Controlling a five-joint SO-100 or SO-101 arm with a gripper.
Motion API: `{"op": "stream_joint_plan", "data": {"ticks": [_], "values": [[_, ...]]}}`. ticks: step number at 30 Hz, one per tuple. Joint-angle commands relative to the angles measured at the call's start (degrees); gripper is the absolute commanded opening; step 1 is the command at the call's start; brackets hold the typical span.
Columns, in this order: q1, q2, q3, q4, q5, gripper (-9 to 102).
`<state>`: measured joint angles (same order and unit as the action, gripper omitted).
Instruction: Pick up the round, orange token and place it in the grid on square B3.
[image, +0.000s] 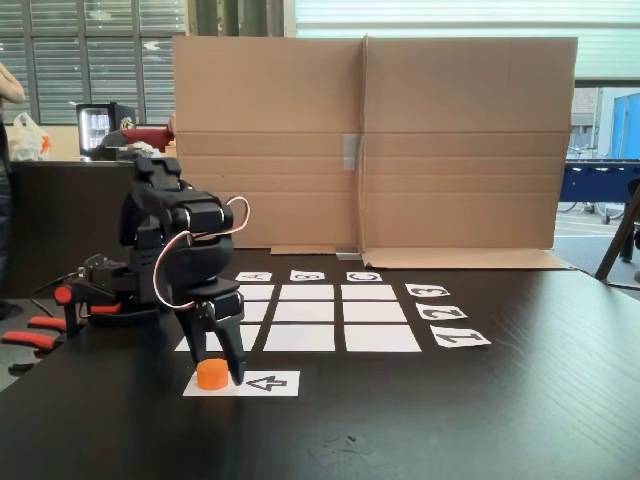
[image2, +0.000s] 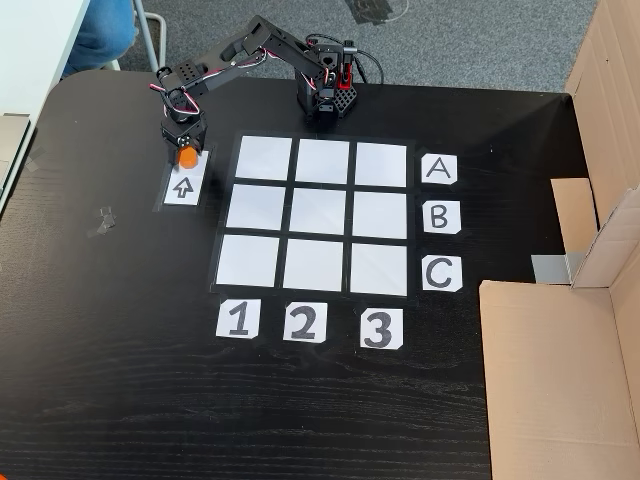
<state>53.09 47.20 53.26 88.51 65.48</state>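
The orange token (image: 211, 374) (image2: 187, 157) stands on the end of a white paper strip with a black arrow (image: 268, 383) (image2: 183, 187), beside the grid (image: 375, 338) (image2: 258, 210). My black gripper (image: 214, 368) (image2: 186, 152) is lowered over the token, with one finger on each side of it. Whether the fingers press on it is unclear. Square B3 (image: 307, 292) (image2: 380, 215) is bare white paper, in line with card B (image2: 440, 217) and card 3 (image2: 378, 328).
A tall cardboard wall (image: 370, 140) stands behind the grid in one fixed view, and its flaps (image2: 560, 360) lie along the table's right side in the other. The arm's base (image2: 327, 95) sits at the table edge. A piece of tape (image2: 103, 220) is on the dark table.
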Motion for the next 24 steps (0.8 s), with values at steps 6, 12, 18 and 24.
{"op": "stream_joint_plan", "data": {"ticks": [6, 12, 18, 24], "values": [[0.44, 0.79, -2.72, -0.44, 0.09, -1], [0.79, 5.80, -2.55, -0.53, -0.09, -1], [-2.99, 23.55, 7.03, 0.09, -2.72, -1], [-13.54, 44.38, 23.91, -0.62, -3.69, -1]]}}
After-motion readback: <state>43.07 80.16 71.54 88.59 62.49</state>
